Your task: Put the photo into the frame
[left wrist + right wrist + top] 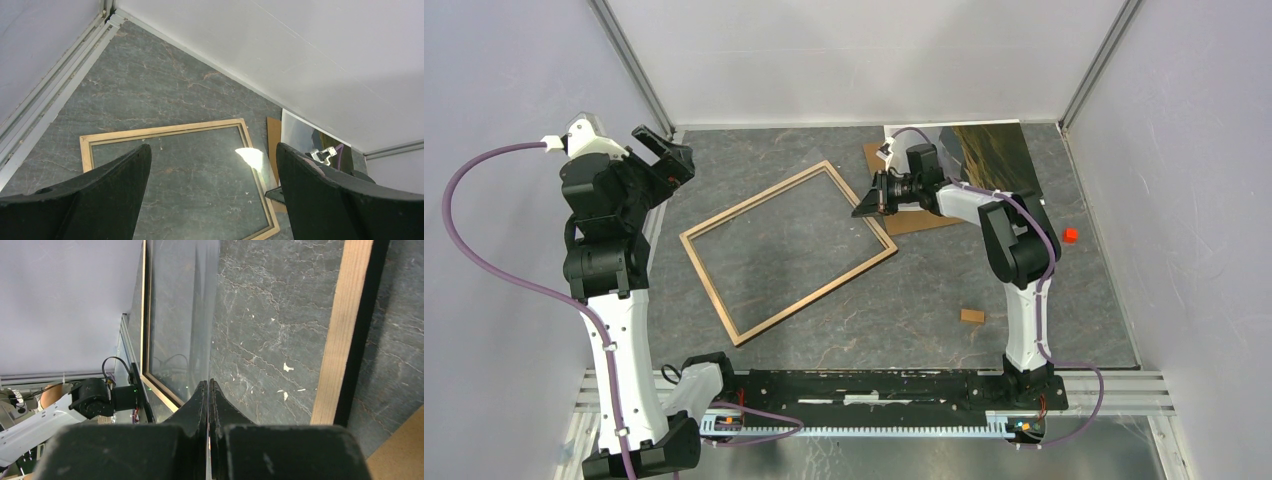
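The frame point(755, 200), light wood face up, lies flat mid-table; it also shows in the left wrist view point(165, 130) and the right wrist view point(345, 330). My right gripper point(867, 205) is at the middle of the frame's right short side, shut point(208, 385) on the edge of the clear pane point(185, 305), which stands edge-on between the fingers and tilts up from the frame. The photo point(989, 155) lies at the back right by the wall, partly under my right arm, and shows in the left wrist view point(300, 132). My left gripper point(667, 150) is open and empty point(212, 147), raised above the frame's left side.
A plain brown backing board point(924, 220) lies under my right wrist, between frame and photo. A small red cube point(1070, 236) sits near the right wall. A small brown block point(972, 316) lies right of the frame's near corner. Walls enclose the table on three sides.
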Robot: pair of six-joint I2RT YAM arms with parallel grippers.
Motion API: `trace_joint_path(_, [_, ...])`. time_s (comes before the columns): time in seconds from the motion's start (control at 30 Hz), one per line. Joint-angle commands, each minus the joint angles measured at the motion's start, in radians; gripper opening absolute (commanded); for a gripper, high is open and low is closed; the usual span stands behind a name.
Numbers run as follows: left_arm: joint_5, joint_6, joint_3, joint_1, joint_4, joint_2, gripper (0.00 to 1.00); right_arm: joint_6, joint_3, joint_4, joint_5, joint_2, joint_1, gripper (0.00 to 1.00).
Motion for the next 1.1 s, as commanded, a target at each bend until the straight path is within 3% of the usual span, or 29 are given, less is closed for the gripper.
trace_joint_path(0.0, [0.0, 0.04, 0.005, -0.001, 0.02, -0.013, 1.0, -0.032, 0.029, 0.006, -0.019, 0.004, -0.007, 0.0])
trace_joint_path(0.77, [0.01, 0.037, -0.004, -0.002, 0.02, -0.011, 1.0, -0.108, 0.098, -0.081, -0.085, 0.063, 0.001, 0.0])
trace_joint_path(1.07, [0.029, 0.016, -0.06, -0.002, 0.032, -0.011, 1.0, -0.022, 0.025, 0.063, -0.077, 0.002, 0.001, 0.46])
